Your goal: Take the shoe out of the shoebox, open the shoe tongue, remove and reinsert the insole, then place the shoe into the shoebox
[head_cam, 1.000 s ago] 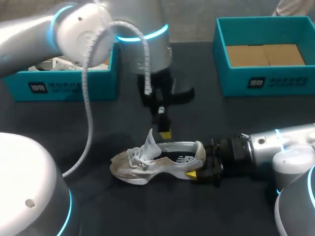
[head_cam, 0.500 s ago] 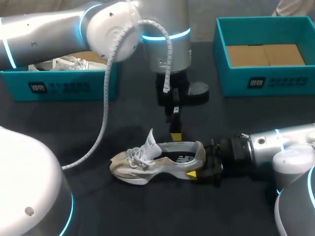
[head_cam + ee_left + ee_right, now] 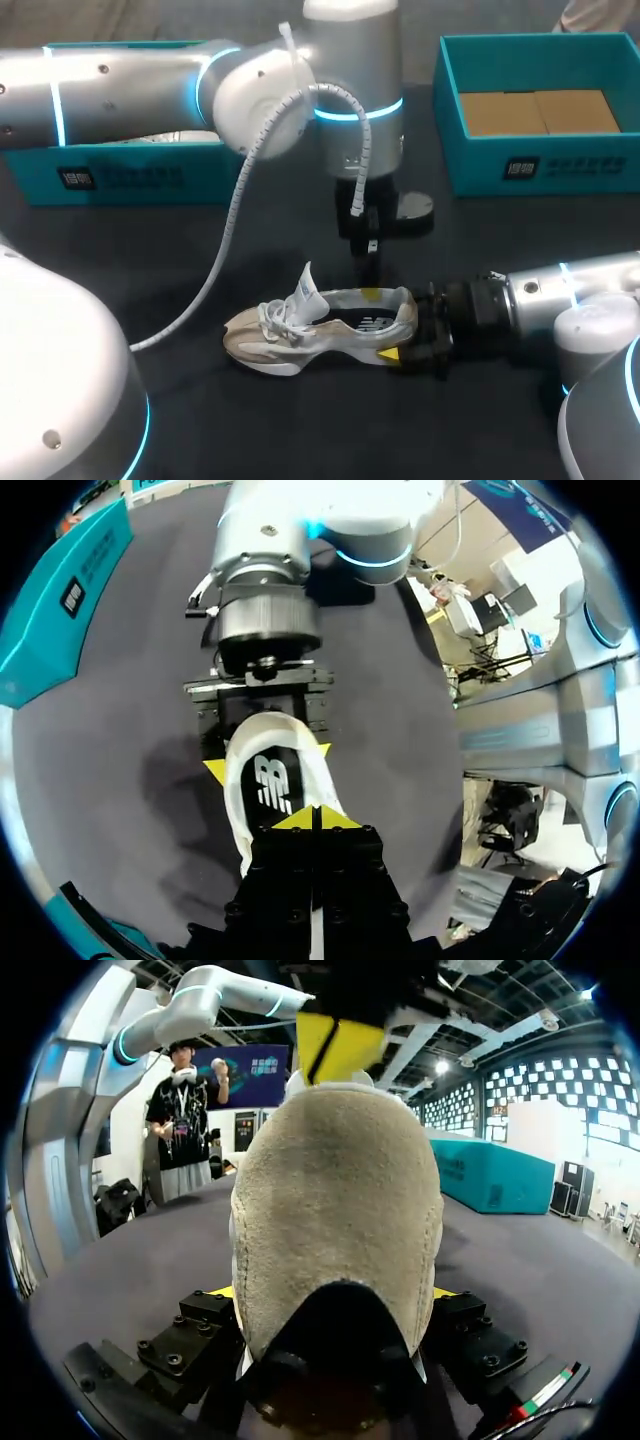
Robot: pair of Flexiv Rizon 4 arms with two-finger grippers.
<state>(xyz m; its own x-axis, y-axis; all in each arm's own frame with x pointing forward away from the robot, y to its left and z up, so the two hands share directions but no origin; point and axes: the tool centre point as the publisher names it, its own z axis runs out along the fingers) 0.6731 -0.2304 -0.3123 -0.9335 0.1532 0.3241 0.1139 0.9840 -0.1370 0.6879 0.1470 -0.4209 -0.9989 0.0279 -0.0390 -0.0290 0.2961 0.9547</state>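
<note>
Your shoe [image 3: 320,328] lies on the worktop [image 3: 120,250], heel clamped by the right pincer [image 3: 335,1292]; the left pincer [image 3: 312,818], closed and empty, hovers at its opening. Removing the insole [image 3: 272,785] seems due: reach inside, pinch it

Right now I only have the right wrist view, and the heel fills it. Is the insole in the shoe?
Observer: Yes. The left wrist view shows the dark insole lying inside the shoe.
Operator: Left claw?
Observer: The left claw is shut, tips together, right above the heel end of the insole. It does not touch the insole.
Operator: Tongue?
Observer: In the head view the tongue stands upright, and the toe points toward the left arm's side.
</note>
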